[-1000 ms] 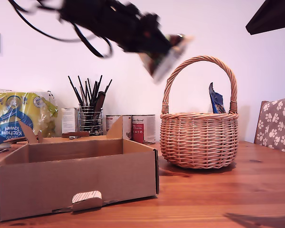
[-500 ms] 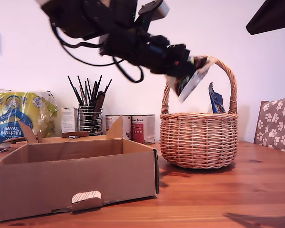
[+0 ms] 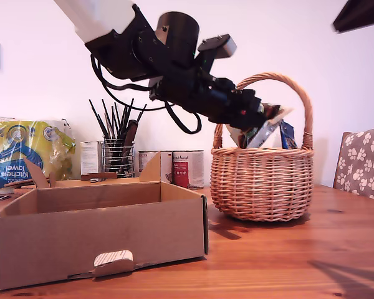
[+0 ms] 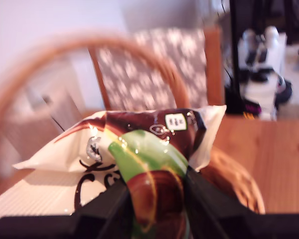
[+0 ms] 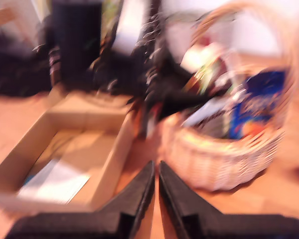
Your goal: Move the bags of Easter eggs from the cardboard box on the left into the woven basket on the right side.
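My first gripper (image 3: 262,121) has its pincer clamped on a white, green and brown egg bag (image 4: 144,154), held tilted under the handle arch, just above the rim of the woven basket (image 3: 262,184) at the exterior view's right. A blue bag (image 3: 288,134) sits inside the basket. The cardboard box (image 3: 100,230) stands beside it on the worktop (image 3: 287,261). My second gripper (image 5: 156,199) hangs above with pincer nearly closed, holding nothing.
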Robot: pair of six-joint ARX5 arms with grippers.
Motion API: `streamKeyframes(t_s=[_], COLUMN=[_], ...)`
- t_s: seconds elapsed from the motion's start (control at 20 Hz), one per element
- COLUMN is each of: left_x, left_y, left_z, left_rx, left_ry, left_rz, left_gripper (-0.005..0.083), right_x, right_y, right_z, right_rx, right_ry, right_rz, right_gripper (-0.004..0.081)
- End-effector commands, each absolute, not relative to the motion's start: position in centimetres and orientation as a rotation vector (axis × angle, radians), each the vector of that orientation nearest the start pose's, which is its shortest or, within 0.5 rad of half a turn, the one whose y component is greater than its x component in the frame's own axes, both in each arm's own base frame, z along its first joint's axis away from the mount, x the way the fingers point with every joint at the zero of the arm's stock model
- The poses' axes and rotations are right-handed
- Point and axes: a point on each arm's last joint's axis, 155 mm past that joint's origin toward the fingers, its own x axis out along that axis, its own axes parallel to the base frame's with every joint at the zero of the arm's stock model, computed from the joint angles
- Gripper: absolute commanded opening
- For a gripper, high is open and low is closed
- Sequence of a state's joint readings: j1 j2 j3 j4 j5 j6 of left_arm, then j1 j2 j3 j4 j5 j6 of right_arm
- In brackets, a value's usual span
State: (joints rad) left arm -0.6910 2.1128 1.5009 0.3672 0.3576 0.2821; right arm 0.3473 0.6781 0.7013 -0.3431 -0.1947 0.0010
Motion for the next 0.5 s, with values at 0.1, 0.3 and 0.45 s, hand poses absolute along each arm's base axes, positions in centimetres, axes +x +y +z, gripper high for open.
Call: streamKeyframes(t_s=[0.1,0.3,0.45], left_x=[43.07,42.81,43.58], left_y=[-45.93,-46.23,-46.10], left_z=[18.13,18.22,18.30], left_rx=[0.285,0.284,0.287], left_ry=[0.094,0.088,0.063], left_rz=[-1.095,-1.101,-1.067], left_gripper=[0.0210,0.0212,0.0330], right_x=[26.45,26.44,26.34], right_y=[13.23,13.24,13.40], right_z=[27.42,27.40,27.40], right_rx=[-0.022,-0.022,-0.021], right_ry=[0.279,0.280,0.281], right_rz=[0.533,0.533,0.543], right_gripper=[-0.0011,-0.0011,-0.0011])
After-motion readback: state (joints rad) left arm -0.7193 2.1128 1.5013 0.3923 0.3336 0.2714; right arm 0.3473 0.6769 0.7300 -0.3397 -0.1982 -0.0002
